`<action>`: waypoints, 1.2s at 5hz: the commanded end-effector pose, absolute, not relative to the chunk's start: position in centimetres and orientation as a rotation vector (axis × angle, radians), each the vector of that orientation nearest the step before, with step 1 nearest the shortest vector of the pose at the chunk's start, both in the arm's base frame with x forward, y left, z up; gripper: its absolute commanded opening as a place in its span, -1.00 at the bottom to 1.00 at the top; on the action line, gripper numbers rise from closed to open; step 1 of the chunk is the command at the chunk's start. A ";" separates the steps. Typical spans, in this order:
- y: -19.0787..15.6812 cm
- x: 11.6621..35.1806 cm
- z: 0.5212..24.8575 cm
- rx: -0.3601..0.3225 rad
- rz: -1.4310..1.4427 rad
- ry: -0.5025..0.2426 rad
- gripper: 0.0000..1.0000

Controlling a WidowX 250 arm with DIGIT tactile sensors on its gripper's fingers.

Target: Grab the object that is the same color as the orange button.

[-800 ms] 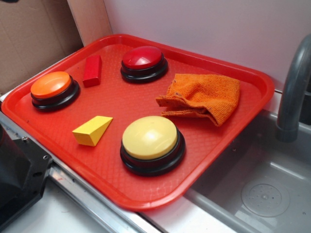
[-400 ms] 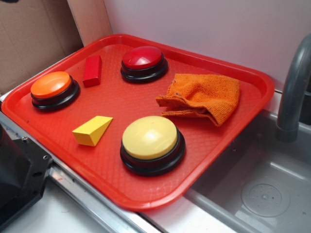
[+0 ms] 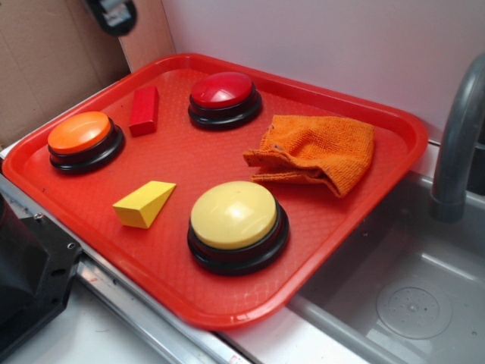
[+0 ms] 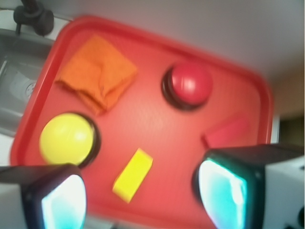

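Observation:
A crumpled orange cloth point(image 3: 314, 152) lies at the right back of the red tray point(image 3: 98, 227); in the wrist view the orange cloth point(image 4: 97, 76) is at upper left. The orange button point(image 3: 81, 136) sits at the tray's left side and is hidden in the wrist view. My gripper point(image 3: 114, 14) shows only as a dark tip at the top edge, high over the tray's back left corner. In the wrist view my gripper point(image 4: 143, 195) is open, high above the tray, with nothing between its fingers.
On the tray also stand a red button point(image 3: 224, 97), a yellow button point(image 3: 236, 221), a red block point(image 3: 144, 110) and a yellow wedge point(image 3: 144, 203). A sink point(image 3: 409, 296) with a grey faucet point(image 3: 458, 144) lies to the right. Cardboard point(image 3: 53, 53) stands behind left.
My gripper's tip has come into the exterior view at the top left edge. Nothing on the tray has moved.

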State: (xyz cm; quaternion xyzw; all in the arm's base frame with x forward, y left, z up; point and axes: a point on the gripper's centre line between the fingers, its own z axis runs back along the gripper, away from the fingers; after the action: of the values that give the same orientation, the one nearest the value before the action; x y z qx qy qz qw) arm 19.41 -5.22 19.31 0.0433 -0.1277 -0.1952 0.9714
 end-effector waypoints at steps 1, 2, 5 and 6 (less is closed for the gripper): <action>-8.0 24.9 11.2 0.060 -0.569 -0.291 1.00; -8.9 26.2 8.8 0.031 -0.590 -0.307 1.00; -10.3 27.3 4.4 -0.162 -0.631 -0.280 1.00; -10.2 27.3 2.8 -0.209 -0.580 -0.262 1.00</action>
State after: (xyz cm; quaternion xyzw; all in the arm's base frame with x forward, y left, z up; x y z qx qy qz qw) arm 27.20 -10.00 2.17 -0.1006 -0.1231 -0.2938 0.9426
